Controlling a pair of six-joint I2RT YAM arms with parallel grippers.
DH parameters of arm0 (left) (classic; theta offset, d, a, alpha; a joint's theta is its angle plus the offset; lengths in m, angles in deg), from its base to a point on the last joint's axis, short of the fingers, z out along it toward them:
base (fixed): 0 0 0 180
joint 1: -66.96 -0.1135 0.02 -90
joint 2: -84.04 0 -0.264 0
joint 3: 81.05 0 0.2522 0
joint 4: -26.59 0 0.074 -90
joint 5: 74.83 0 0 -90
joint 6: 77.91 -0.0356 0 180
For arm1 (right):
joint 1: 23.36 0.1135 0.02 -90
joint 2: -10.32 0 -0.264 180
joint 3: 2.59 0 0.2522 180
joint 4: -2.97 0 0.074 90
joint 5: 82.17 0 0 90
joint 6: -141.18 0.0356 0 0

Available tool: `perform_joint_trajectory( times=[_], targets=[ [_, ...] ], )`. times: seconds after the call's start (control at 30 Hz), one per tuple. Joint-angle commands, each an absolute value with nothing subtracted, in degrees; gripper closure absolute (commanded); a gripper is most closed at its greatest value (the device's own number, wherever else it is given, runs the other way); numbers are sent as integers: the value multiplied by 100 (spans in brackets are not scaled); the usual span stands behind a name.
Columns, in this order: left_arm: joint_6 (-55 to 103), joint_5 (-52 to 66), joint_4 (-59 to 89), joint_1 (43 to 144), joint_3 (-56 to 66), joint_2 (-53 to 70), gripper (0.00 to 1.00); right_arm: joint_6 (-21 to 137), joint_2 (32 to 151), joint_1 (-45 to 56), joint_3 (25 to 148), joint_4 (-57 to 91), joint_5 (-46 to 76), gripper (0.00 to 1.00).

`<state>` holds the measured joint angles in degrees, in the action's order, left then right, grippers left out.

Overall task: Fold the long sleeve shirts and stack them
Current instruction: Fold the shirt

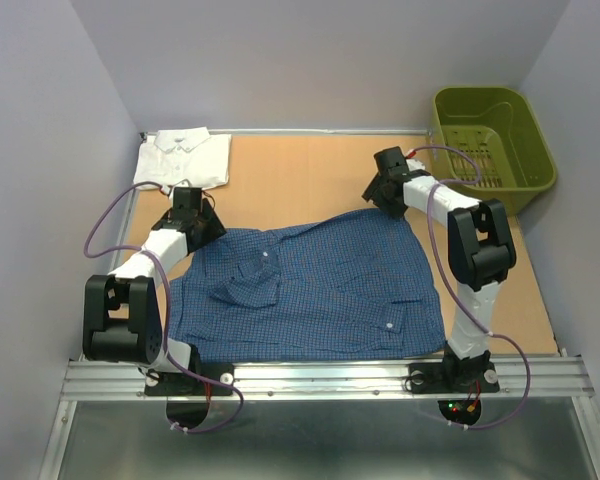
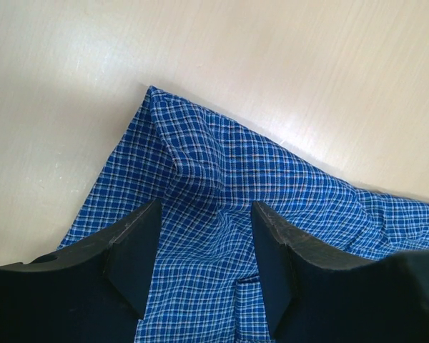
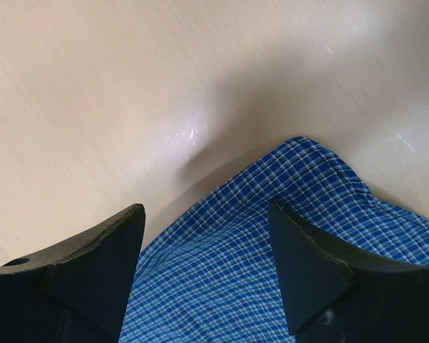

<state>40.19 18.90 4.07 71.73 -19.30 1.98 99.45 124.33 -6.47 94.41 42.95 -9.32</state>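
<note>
Our left claw [image 2: 206, 209] hangs with its jaws apart over the far left corner of the dark blue checked shirt [image 1: 320, 285], a low ridge of cloth between the fingers but nothing pinched. Our right claw [image 3: 207, 211] stands likewise open over the far right corner. We see that shirt spread across the middle of the table [image 1: 300, 175], and the white shirt [image 1: 185, 158] lies folded at the table's far left corner.
</note>
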Motion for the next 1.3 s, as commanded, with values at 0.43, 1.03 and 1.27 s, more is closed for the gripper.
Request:
perform_joint_trajectory(
  times=[0.43,1.03,1.27],
  targets=[
    [3951,1974,536,7135,-2009,441,36,10119,13169,-455,9863,4538,-1502,35],
    [4039,1904,536,7047,-1983,169,37,10005,12888,-464,9695,4582,-1282,91],
    [4109,1842,606,6898,-1895,-33,40,9952,12783,-455,9607,4582,-1221,92]
  ],
)
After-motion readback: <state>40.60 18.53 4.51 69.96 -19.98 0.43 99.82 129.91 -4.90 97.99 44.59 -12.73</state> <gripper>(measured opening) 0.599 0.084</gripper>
